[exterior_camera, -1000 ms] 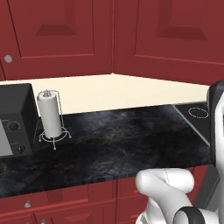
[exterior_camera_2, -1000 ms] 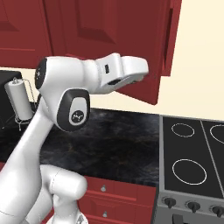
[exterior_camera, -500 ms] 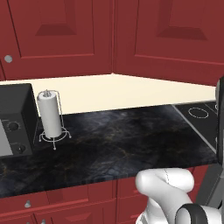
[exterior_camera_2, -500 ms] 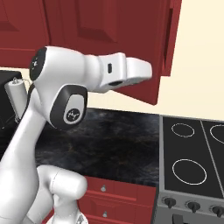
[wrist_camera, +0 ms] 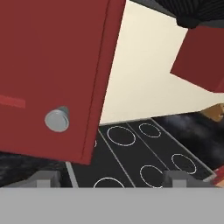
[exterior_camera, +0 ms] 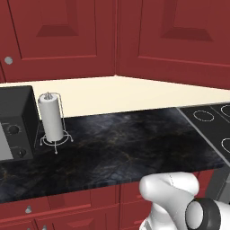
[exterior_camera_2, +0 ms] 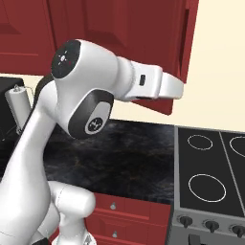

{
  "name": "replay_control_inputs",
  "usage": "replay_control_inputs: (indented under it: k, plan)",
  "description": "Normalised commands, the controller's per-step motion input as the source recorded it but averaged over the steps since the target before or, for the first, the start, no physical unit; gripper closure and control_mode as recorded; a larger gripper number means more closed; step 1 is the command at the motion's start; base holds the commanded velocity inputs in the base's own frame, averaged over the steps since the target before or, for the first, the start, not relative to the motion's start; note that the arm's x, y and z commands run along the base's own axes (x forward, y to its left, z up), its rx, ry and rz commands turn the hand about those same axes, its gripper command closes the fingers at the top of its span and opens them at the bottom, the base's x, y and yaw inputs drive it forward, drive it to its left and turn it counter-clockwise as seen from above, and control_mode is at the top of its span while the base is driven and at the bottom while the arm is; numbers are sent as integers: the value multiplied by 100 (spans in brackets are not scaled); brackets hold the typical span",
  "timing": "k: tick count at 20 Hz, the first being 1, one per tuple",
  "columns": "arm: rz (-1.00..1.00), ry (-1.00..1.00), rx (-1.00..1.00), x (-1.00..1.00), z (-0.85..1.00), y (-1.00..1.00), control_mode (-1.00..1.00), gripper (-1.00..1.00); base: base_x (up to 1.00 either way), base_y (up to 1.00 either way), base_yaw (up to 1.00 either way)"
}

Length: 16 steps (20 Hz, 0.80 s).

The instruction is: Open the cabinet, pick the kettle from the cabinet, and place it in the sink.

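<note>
paper towel roll (exterior_camera: pixel 50 117): 1, at desk (exterior_camera: pixel 134 143) left end | microwave (exterior_camera: pixel 13 123): 1 | stove rings (wrist_camera: pixel 121 135): 6 in hand view | silver door knob (wrist_camera: pixel 57 119): 1 | stove dials (exterior_camera_2: pixel 185 221): 3

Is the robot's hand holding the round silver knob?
No: in the hand view the knob sits on the red door, and the fingertips stand wide apart below it.

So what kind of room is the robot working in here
A kitchen, rendered rather than real. Dark red cabinets hang over a black marbled counter, a stove with ring burners sits beside it, and a paper towel roll stands next to a black microwave.
</note>
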Motion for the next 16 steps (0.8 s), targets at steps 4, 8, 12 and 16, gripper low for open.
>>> replay_control_inputs:
  k: [4, 8, 12, 16]
  plan:
    - [0, -13, 32, 1, -10, -23, -100, -100, 0, 0, 0]
    - [0, -12, 31, 0, -9, -30, -100, -100, 0, 0, 0]
    - [0, -17, 33, -1, -11, -34, -100, -100, 0, 0, 0]
    - [0, -12, 28, 1, -17, -29, -100, -100, 0, 0, 0]
